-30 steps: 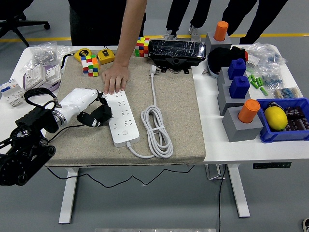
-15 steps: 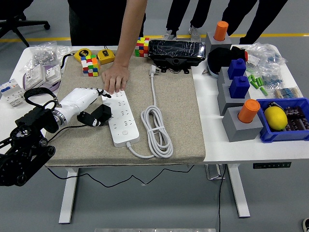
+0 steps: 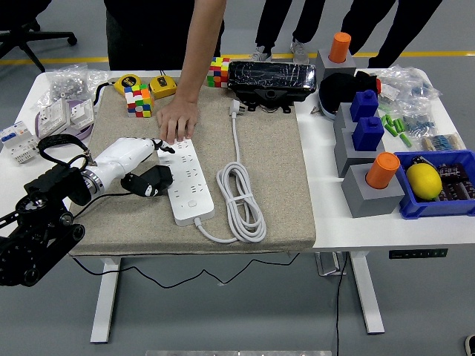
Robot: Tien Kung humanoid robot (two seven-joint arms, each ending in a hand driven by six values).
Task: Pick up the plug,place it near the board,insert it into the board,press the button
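A white power strip point(image 3: 190, 182) lies lengthwise on the beige mat point(image 3: 274, 178). My left hand point(image 3: 145, 166), white with dark fingers, comes in from the left and is shut on a black plug point(image 3: 151, 180) that sits right against the strip's left edge. A thin black cable trails from the plug toward the table's front. A person's hand point(image 3: 177, 120) rests flat on the strip's far end. The strip's own white cord point(image 3: 242, 199) lies coiled to the right, with its white plug point(image 3: 236, 109) at the far end. My right arm is out of view.
Rubik's cubes point(image 3: 137, 99) and yellow tape measures point(image 3: 162, 86) sit at the mat's far left. A black box point(image 3: 272, 80) stands at the back. Grey blocks with blue and orange pieces point(image 3: 377, 178) and a blue bin point(image 3: 438, 185) with a lemon fill the right side.
My left hand has shifted slightly right and toward the near edge with the black plug, closing on the strip's side. The person's hand stays on the strip.
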